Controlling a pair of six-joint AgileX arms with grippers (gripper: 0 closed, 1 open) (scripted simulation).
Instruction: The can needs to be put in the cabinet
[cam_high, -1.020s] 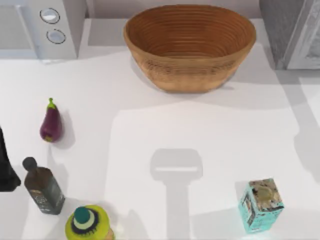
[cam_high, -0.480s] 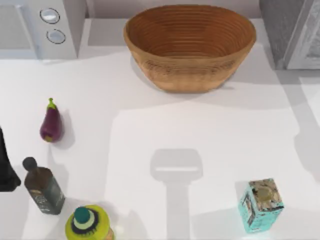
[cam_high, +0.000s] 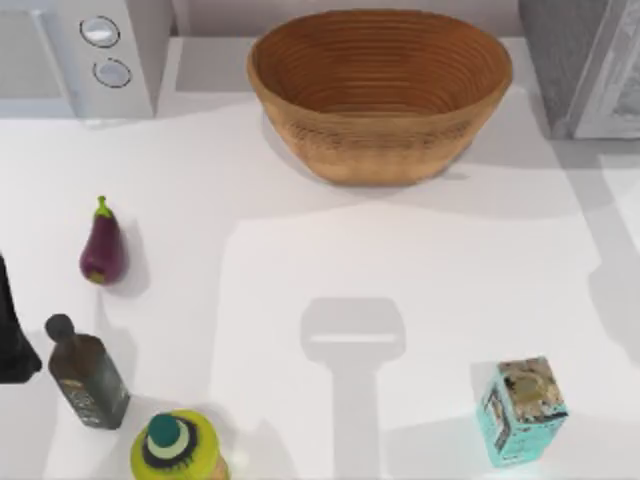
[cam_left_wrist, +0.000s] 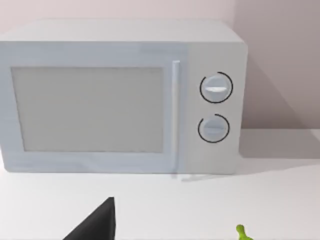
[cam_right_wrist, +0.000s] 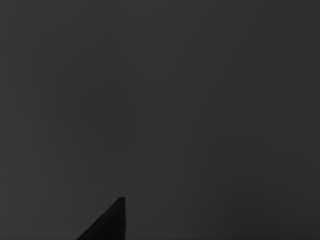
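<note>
Well, from where I stand the white table (cam_high: 300, 230) carries a scatter of things. The grey speckled cabinet (cam_high: 560, 60) sits at the far right corner, its pale framed door panel along the right edge. Just left of it, at the far middle, a big woven basket (cam_high: 380, 95) stands apart from everything else. A white microwave (cam_high: 90, 50) with two round knobs takes the far left corner. Down the left side lies a purple eggplant (cam_high: 102, 250) with its green stem pointing away from me. Nearer still a dark bottle (cam_high: 88, 378) stands tilted. Just beside the bottle, at the near edge, is a yellow-green bottle (cam_high: 180, 452) with a teal cap. A teal printed carton (cam_high: 522, 410) stands alone at the near right, well apart from the cabinet. As for the can, I cannot tell where it is. The left arm (cam_high: 12, 330) shows as a dark shape at the near left edge, close to the dark bottle. Its wrist view looks straight at the microwave's door and knobs, with a black wedge of the left gripper (cam_left_wrist: 97, 225) low in the frame. Whether that gripper is apart or together I cannot tell. The right wrist view is dark, so I cannot tell the state of the right gripper either.
</note>
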